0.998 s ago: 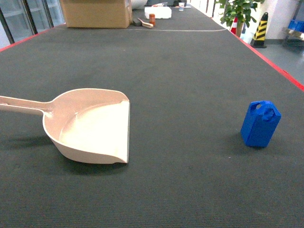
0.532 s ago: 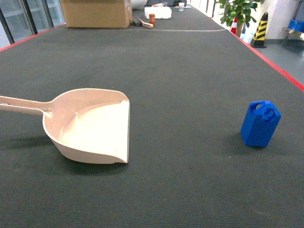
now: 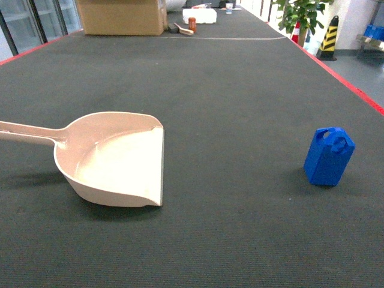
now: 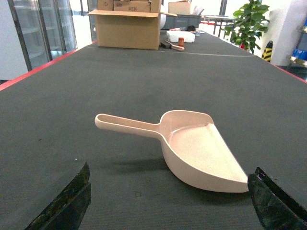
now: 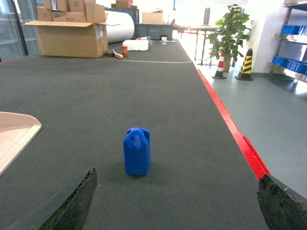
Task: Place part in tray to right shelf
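The tray (image 3: 114, 159), a beige dustpan-shaped scoop, lies on the dark table mat at the left, handle pointing left and flat lip facing right. The part (image 3: 329, 156), a small blue jerrycan block, stands upright near the right edge, well apart from the tray. Neither gripper shows in the head view. My left gripper (image 4: 171, 167) is open just short of the tray (image 4: 192, 146), with nothing between its fingers. My right gripper (image 5: 178, 173) is open behind the part (image 5: 137, 151), which stands ahead and left of centre. The right shelf is partly in view.
A red strip (image 5: 230, 129) marks the table's right edge, with grey floor beyond. A cardboard box (image 3: 123, 15) and small items stand at the far end. A potted plant (image 5: 232, 28), traffic cones and a metal rack with blue crates (image 5: 292, 64) stand off to the right.
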Controlling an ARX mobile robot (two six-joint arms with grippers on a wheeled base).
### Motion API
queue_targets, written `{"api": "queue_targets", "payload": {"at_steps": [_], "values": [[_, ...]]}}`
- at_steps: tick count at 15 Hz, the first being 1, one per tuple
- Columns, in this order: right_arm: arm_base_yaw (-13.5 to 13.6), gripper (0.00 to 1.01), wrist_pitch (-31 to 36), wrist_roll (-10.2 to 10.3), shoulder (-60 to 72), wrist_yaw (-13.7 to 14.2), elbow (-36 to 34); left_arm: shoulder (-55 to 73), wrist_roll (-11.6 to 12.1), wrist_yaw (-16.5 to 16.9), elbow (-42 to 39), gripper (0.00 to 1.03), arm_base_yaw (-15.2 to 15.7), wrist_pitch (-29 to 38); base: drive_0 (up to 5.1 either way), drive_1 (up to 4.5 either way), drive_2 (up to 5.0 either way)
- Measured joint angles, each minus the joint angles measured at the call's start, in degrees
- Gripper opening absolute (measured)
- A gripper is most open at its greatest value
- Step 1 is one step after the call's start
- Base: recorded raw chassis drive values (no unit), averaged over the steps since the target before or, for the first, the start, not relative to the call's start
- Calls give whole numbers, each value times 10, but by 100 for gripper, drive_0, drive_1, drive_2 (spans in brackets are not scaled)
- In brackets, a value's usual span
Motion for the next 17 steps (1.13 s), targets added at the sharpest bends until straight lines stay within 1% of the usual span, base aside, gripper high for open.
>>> {"api": "queue_targets", "payload": {"at_steps": [17], "values": [[0, 98, 0, 0, 0, 0, 0, 0, 0, 0, 0, 98, 0, 0, 0, 0, 0]]}}
